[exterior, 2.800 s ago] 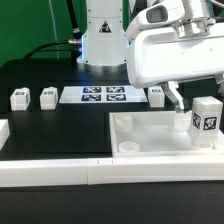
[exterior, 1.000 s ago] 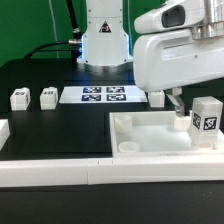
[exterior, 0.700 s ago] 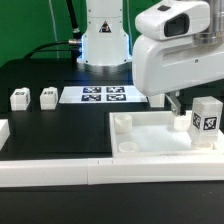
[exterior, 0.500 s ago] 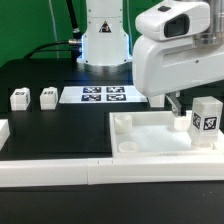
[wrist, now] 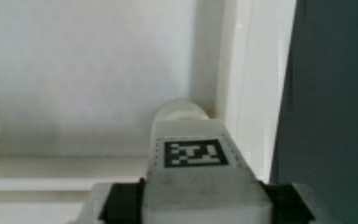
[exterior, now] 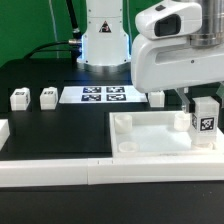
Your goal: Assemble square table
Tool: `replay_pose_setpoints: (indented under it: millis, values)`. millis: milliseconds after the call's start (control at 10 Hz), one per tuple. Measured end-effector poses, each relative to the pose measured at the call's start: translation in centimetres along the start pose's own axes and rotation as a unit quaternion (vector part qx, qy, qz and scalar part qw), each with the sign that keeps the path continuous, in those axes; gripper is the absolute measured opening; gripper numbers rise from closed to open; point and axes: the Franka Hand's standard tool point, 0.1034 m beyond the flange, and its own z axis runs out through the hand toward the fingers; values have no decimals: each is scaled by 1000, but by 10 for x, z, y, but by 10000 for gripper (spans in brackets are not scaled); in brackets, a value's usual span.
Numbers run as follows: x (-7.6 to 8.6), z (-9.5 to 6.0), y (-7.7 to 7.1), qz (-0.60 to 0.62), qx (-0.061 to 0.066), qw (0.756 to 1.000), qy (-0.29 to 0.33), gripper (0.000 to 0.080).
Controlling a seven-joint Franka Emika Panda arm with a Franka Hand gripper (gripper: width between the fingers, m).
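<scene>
The leg [exterior: 205,120] stands upright at the exterior view's right edge, on the front right corner of the table top [exterior: 150,130]. The gripper [wrist: 201,205] is straight above it, jaws drawn narrow against its two sides and seemingly gripping it. The leg's long axis runs vertical.

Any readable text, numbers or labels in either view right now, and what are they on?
No words, numbers or brands are readable.
There are only black-and-white marker tags, without letters: on the upright leg, the marker board and the two loose legs, and a warning triangle label on the robot's base.
</scene>
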Motion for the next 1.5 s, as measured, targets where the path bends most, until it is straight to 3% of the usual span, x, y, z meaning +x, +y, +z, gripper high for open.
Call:
replay_pose_setpoints:
  millis: [300, 400, 500, 800, 900, 1100, 1300, 1400, 1500]
  values:
    - [1, 1, -1, 125, 4, 992, 4, 292]
    - [2, 1, 0, 177, 12, 984, 2, 292]
    - [2, 1, 0, 267, 25, 963, -2, 292]
    - [6, 2, -3, 492, 61, 868, -12, 292]
    - [6, 3, -3, 526, 68, 848, -17, 292]
    - [6, 4, -12, 585, 67, 808, -21, 292]
    - [6, 5, -11, 554, 68, 830, -16, 292]
    - [5, 7, -9, 485, 65, 872, -5, 445]
    - [5, 5, -8, 403, 50, 914, 5, 573]
